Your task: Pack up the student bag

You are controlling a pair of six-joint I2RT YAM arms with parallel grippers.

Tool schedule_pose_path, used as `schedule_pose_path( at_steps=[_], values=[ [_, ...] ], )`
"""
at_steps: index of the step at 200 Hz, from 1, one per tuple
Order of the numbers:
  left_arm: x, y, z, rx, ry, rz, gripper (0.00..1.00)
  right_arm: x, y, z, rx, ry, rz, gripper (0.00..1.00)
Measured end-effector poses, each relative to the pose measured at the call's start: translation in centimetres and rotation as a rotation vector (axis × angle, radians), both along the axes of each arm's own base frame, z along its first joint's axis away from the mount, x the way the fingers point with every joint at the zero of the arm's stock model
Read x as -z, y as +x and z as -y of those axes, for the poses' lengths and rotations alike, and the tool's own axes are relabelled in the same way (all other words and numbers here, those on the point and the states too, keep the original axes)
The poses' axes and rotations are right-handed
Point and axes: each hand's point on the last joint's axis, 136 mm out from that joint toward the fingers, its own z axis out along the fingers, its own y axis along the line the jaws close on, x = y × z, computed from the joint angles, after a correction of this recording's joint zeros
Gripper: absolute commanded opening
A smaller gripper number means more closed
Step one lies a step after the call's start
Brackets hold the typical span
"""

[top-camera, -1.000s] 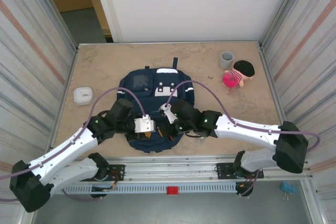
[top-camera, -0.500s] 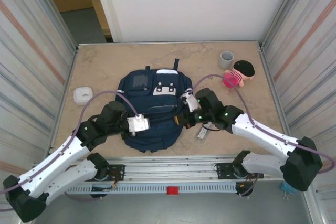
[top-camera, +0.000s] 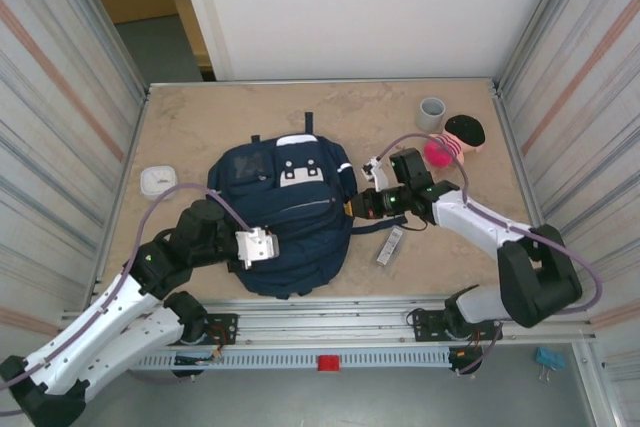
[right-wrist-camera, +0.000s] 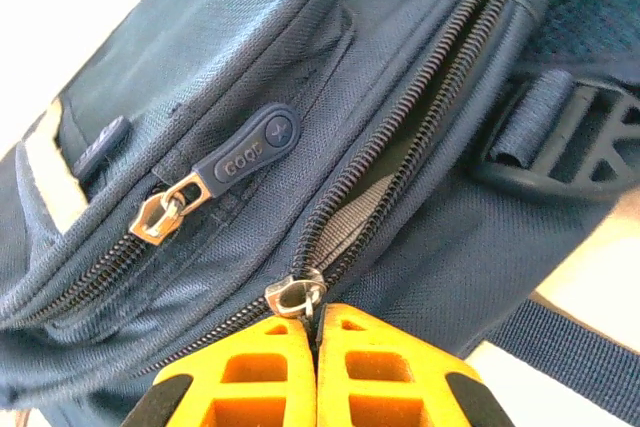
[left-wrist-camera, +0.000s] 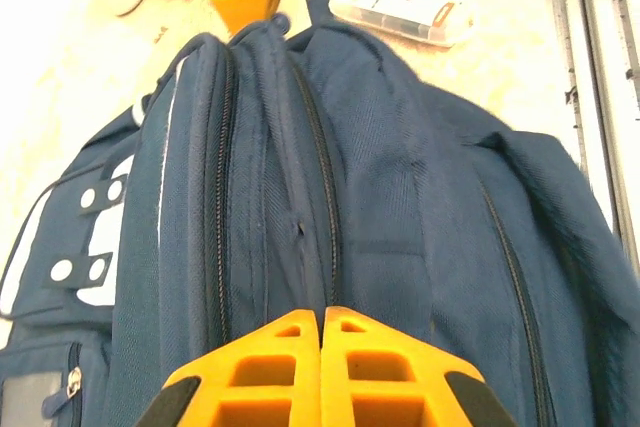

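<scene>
**Both pincers closed at the bag**

The student bag (top-camera: 290,202) lies in the middle of the table (top-camera: 200,117), toward the near edge. My left pincer (left-wrist-camera: 320,315) is closed at the bag's near left side, tips together against the fabric between two zips. I cannot tell whether any cloth is pinched. My right pincer (right-wrist-camera: 318,319) is closed at the bag's right side, tips touching the metal slider (right-wrist-camera: 294,296) of a zip that gapes open beyond it. A clear case (top-camera: 390,245) lies just right of the bag.
</scene>
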Motion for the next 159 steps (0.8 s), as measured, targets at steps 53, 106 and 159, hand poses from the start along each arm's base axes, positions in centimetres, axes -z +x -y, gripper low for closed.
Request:
schedule_pose_path(
  at_steps=[53, 106, 159],
  values=[
    [0.4, 0.5, -1.1, -0.097, 0.017, -0.042, 0.51, 0.5, 2.6, 1.8, 0.119, -0.088, 0.062, 0.0],
    [-0.7, -0.1, 4.2, -0.07, 0.005, -0.073, 0.69, -3.7, -2.5, -1.6, 0.003, -0.057, 0.171, 0.0],
    [1.5, 0.9, 9.9, -0.087, 0.119, -0.034, 0.72, -3.3, -5.9, -3.4, -0.06, -0.078, 0.166, 0.0]
  ],
)
